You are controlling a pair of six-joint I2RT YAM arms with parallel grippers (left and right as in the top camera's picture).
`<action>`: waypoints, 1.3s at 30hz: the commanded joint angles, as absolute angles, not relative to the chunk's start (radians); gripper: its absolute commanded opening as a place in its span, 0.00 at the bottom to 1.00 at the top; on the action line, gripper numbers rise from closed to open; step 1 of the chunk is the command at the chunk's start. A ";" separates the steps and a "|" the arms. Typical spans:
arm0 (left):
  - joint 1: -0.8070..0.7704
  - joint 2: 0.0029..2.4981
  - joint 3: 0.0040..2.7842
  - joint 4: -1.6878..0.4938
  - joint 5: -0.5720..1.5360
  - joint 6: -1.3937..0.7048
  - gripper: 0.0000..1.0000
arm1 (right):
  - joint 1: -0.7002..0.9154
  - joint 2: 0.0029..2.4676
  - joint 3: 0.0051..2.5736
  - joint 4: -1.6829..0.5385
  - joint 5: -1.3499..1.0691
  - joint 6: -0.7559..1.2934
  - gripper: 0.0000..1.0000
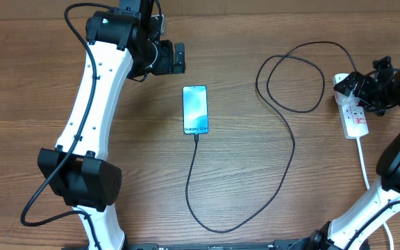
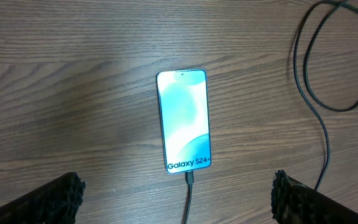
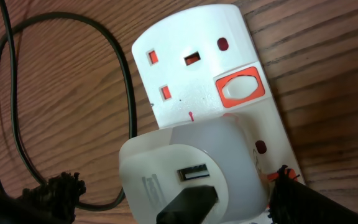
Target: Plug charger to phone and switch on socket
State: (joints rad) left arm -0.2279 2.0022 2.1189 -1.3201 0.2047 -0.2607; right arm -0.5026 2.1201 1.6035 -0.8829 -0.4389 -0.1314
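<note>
1. L gripper (image 1: 178,58) fingers wide, near far edge; phone (image 1: 195,110) mid-desk, charger (image 1: 287,139) tip looks in.
2. R gripper (image 1: 363,87) wide astride adapter (image 3: 191,168) on socket (image 1: 355,119), right edge; pressing switch (image 3: 238,89) could shove socket, loosen adapter.

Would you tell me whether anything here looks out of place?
Nothing stands out: the slim blue-screened phone lies flat, the thin black cable sits in its bottom port, looping loosely toward the white power strip.

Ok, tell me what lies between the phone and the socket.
In the overhead view, only the black charger cable loops between phone and socket; the rest is bare table.
</note>
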 commanded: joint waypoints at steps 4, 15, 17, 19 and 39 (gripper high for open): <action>-0.229 2.010 2.117 -1.320 0.199 -0.250 1.00 | -0.498 2.138 1.600 -0.864 -0.473 -0.136 1.00; -0.229 2.010 2.117 -1.320 0.199 -0.250 1.00 | -0.498 2.138 1.596 -0.868 -0.474 -0.136 1.00; -0.229 2.010 2.117 -1.321 0.199 -0.250 1.00 | -0.498 2.138 1.596 -0.868 -0.474 -0.136 1.00; -0.229 2.010 2.117 -1.320 0.199 -0.250 1.00 | -0.498 2.138 1.596 -0.869 -0.474 -0.136 1.00; -0.229 2.010 2.117 -1.320 0.199 -0.250 1.00 | -0.482 2.140 1.572 -0.865 -0.474 -0.136 1.00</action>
